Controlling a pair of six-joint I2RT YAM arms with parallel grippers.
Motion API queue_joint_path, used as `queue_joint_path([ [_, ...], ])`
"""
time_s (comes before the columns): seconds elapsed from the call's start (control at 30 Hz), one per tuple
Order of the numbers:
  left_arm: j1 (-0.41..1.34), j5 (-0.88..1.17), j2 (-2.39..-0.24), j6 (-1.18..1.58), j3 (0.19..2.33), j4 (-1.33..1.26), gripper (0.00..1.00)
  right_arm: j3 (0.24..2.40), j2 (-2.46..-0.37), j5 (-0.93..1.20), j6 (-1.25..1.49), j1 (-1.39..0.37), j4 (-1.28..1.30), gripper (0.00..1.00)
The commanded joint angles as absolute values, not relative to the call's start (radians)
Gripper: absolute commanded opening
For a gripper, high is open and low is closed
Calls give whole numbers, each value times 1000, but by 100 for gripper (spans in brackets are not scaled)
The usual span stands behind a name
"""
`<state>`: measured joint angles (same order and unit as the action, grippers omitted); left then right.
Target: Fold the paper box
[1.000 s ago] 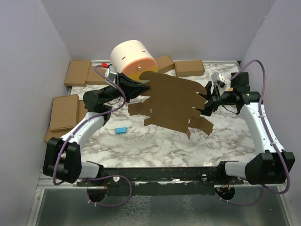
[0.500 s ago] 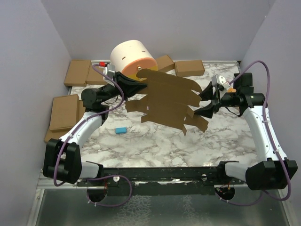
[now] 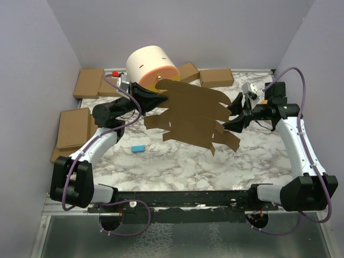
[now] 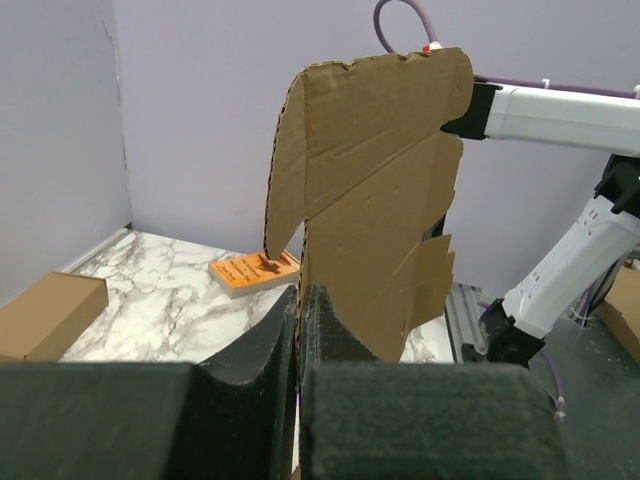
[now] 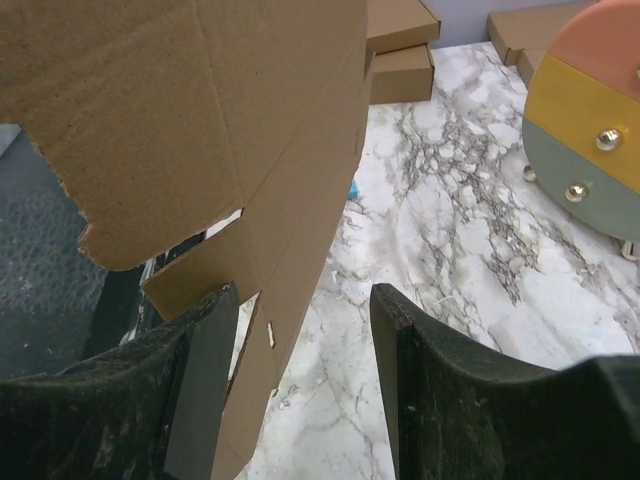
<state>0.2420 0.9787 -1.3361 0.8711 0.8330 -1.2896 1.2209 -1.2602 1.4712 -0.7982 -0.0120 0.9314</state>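
Note:
The paper box [image 3: 193, 115] is a wide die-cut brown sheet with flaps and slots, held tilted in the air above the marble table. My left gripper [image 3: 155, 97] is shut on the sheet's left edge; in the left wrist view the paper box [image 4: 370, 200] rises upright from between the closed fingers of the left gripper [image 4: 299, 300]. My right gripper [image 3: 232, 115] stands open at the sheet's right edge. In the right wrist view a flap of the paper box [image 5: 200, 120] lies by the left finger of the right gripper [image 5: 300, 295], and the other finger is well apart from it.
A cream and orange cylinder [image 3: 152, 67] stands at the back, behind the left gripper. Ready-made cardboard boxes lie at the left [image 3: 74, 127] and along the back [image 3: 216, 78]. A small blue block [image 3: 138, 148] lies on the table. An orange booklet [image 4: 254, 273] lies beyond the sheet.
The sheet has shifted slightly left with the left gripper. The right gripper's jaws are open as wide as before, staying at the sheet's right edge.

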Motion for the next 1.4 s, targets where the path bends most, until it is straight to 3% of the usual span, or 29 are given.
queue_joint_path([
  [0.0, 238, 955, -1346, 907, 826, -1363, 0, 1227, -1270, 1557, -759, -22, 897, 55],
  [0.27, 238, 953, -1337, 809, 838, -1240, 0, 1272, -1260, 1515, -898, -38, 1043, 64],
  [0.47, 237, 952, -1344, 798, 853, -1225, 0, 1237, -1240, 1524, -858, -39, 994, 65],
  [0.87, 237, 937, -1371, 892, 850, -1344, 0, 1144, -1235, 1485, -596, -114, 709, 58],
  [1.03, 240, 932, -1375, 906, 849, -1357, 0, 1121, -1234, 1492, -502, -118, 606, 50],
  [1.37, 251, 918, -1379, 911, 829, -1374, 0, 1040, -1209, 1471, -242, -120, 331, 48],
])
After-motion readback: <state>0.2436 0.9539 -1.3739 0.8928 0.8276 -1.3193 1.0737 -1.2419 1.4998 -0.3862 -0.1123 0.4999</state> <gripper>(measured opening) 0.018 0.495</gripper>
